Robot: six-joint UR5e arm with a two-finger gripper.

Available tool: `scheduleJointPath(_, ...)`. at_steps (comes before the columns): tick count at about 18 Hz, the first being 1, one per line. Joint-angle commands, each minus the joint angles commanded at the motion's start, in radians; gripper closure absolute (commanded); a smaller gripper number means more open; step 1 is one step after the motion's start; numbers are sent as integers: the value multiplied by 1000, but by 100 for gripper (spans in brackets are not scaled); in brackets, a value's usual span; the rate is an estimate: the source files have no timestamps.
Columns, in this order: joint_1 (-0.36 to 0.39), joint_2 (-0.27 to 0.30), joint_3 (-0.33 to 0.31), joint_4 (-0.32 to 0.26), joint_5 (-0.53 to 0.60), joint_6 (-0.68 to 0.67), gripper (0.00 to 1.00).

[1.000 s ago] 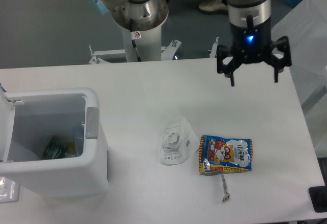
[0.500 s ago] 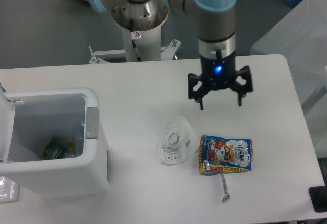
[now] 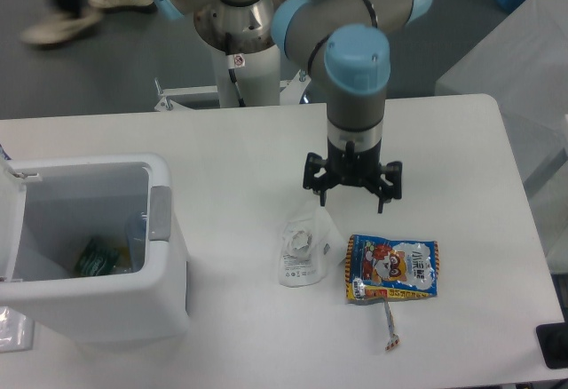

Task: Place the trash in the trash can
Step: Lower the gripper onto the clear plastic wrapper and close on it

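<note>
Over the last second we had swung the arm (image 3: 355, 60) in from the far right of the table (image 3: 222, 154) and brought it lower, so the gripper (image 3: 352, 192) now hung above the gap between the pouch (image 3: 303, 249) and the packet (image 3: 393, 269), nearer the pouch. Its fingers were spread wide and held nothing. We took this as the approach to a first pick, most likely the pouch, with nothing yet grasped and all three pieces still lying where they had been.

The bin (image 3: 164, 269) stood at the left edge of the table, well apart from the trash, boxy and white with rounded corners, a grey latch tab on the side facing the trash. Its lid was swung back, and we could see something green already lying inside.

The pouch lay near the middle of the table, whitish, translucent and crumpled, with small dark print. Just beside it on the right lay the packet, flat, blue and orange with a cartoon face. The stick (image 3: 389, 325) lay just below the packet, thin and short, reaching toward the near edge.
</note>
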Motion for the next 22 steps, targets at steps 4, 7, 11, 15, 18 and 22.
scheduleJointPath(4, -18, -61, -8, 58, 3, 0, 0)
scheduleJointPath(7, -23, -71, -15, 60, 6, 8, 0)
scheduleJointPath(11, -37, -85, -40, 66, 6, 8, 0)
scheduleJointPath(15, -42, -100, -44, 86, 12, 8, 0)
scheduleJointPath(18, -42, -103, -46, 87, 12, 8, 0)
scheduleJointPath(22, -43, -109, -52, 87, 12, 5, 0)
